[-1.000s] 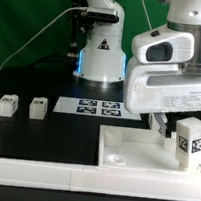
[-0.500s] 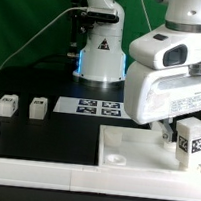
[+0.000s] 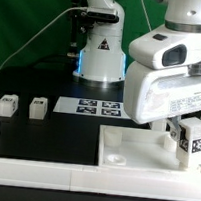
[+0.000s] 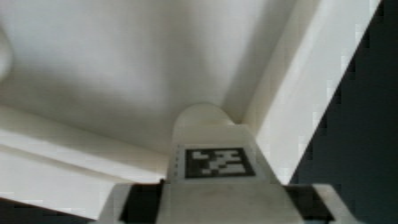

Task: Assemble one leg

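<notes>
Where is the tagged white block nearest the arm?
The leg stands upright at the exterior view's right, at the white slab's right corner, beside the fingers.

This is a robotics lab set up as a test rig. A robot arm (image 3: 101, 60) with a blue-lit base stands on a black surface (image 3: 55, 134) in front of a green curtain (image 3: 26, 20). A marker board (image 3: 98, 108) lies flat on the surface, and a white leg (image 3: 193, 138) carries a printed tracking tag.
</notes>
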`<action>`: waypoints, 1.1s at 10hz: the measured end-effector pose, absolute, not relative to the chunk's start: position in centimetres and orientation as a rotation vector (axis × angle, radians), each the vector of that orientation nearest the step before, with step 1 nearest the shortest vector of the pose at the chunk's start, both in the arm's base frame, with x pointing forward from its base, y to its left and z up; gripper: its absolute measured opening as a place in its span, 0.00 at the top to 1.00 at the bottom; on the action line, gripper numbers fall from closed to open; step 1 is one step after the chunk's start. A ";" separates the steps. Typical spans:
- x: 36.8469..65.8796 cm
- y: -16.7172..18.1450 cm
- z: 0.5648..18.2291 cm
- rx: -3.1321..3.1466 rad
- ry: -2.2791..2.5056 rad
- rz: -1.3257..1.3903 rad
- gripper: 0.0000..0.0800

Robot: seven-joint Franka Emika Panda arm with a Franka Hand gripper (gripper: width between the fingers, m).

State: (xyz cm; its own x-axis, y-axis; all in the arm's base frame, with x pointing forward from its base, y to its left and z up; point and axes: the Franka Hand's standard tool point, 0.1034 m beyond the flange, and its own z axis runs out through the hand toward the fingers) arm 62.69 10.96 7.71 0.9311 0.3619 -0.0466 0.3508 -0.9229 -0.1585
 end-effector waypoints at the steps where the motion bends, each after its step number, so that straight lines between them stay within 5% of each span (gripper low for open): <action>1: 62.7 11.0 7.7 -2.940 -0.550 0.112 0.64; 11: 62.7 11.8 7.7 -2.836 1.091 0.197 0.64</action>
State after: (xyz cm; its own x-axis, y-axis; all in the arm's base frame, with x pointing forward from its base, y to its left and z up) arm 62.71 11.81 7.69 0.7355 -0.6596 -0.1550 -0.6721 -0.7392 -0.0433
